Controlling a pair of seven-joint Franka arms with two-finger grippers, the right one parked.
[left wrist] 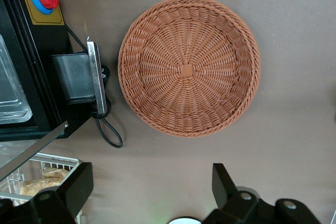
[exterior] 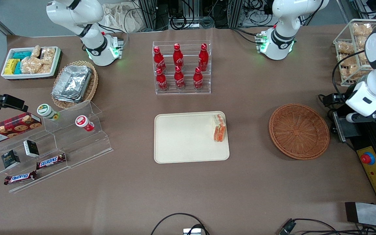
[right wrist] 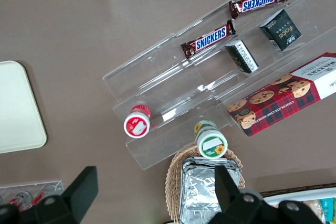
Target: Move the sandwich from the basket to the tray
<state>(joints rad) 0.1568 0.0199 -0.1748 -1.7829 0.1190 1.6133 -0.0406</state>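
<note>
**Weave, wrap and matt surfaces**

The basket point(exterior: 299, 131) is rough reddish-brown wicker, tightly woven. The tray point(exterior: 188, 137) looks smooth, matt cream plastic. The sandwich point(exterior: 219, 127) sits in glossy clear wrap. The table point(exterior: 246, 189) has a dull brown, cloth-like cover. The gripper point(left wrist: 152, 195), high above the table, shows 2 matt black plastic fingers, spread wide.

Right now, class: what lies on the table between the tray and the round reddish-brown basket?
Nothing: the front view shows bare brown table between tray and basket. The sandwich lies on the tray; the open gripper hovers above the basket.
</note>
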